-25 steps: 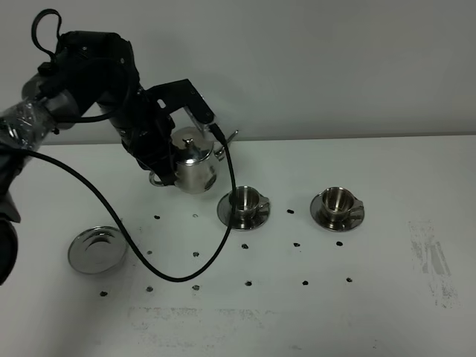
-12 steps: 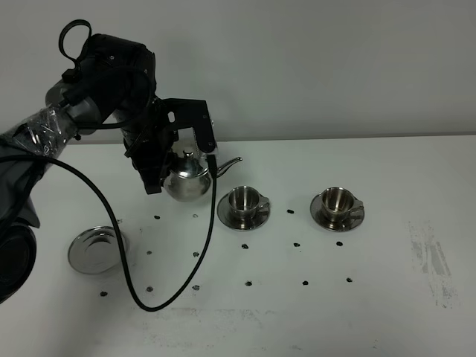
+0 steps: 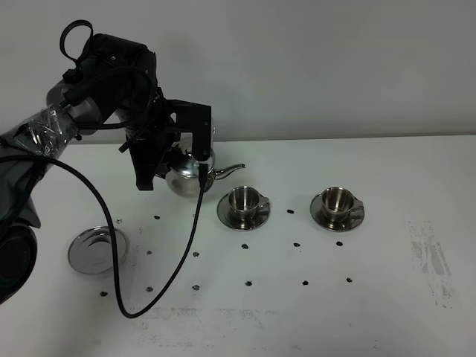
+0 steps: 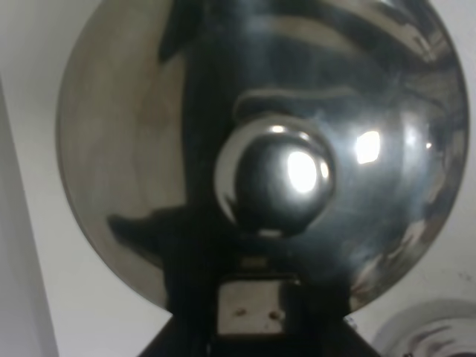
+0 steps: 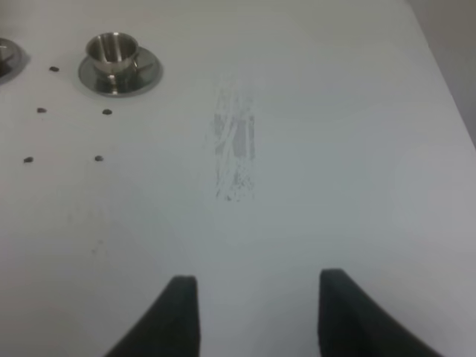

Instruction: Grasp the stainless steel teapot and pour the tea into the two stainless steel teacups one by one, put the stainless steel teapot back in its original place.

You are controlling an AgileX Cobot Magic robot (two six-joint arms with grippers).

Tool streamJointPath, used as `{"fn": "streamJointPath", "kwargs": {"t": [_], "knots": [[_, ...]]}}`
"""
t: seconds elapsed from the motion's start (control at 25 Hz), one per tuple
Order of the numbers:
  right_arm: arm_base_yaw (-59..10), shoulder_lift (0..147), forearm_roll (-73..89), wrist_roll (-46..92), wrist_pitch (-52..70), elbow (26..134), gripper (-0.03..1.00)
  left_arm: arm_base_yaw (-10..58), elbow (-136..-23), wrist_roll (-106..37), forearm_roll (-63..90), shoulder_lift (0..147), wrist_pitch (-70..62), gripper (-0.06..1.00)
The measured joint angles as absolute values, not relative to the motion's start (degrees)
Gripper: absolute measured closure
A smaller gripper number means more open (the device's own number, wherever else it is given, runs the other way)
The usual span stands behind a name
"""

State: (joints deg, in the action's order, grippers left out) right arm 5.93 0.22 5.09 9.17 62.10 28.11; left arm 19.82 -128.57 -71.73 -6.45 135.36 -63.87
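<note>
The stainless steel teapot [image 3: 186,177] hangs above the table at back left, its thin spout [image 3: 232,170] pointing right, just short of the nearer of the two stainless steel teacups [image 3: 244,200]. My left gripper [image 3: 158,162] is shut on the pot's handle side. In the left wrist view the knobbed lid [image 4: 274,175] fills the picture. The other teacup [image 3: 338,199] stands on its saucer further right. The original place, a bare round saucer [image 3: 97,250], lies at front left. No tea shows. My right gripper [image 5: 256,301] hovers open over bare table, far from its nearest teacup [image 5: 113,49].
A black cable [image 3: 160,286] hangs from the left arm and loops down onto the table between the bare saucer and the cups. Small dark marks [image 3: 248,283] dot the tabletop. A scuffed patch [image 3: 431,260] lies at the right. A wall stands behind the table.
The left arm has turned the teapot: its spout, tipped upward a second ago, has come down level and points at the nearer cup. The hanging cable swung left.
</note>
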Motion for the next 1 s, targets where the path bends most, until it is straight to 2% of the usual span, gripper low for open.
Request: {"fn": "streamJointPath", "kwargs": {"t": [0.56, 1.0], "knots": [[5.93, 0.22, 5.09, 9.17, 62.10, 28.11, 0.58, 20.10, -128.63, -73.99, -11.48, 138.37, -63.49, 0.69], [5.93, 0.22, 4.99, 9.17, 62.10, 28.11, 0.58, 23.24, -128.63, -74.04, -19.01, 138.72, -61.27, 0.69]]}}
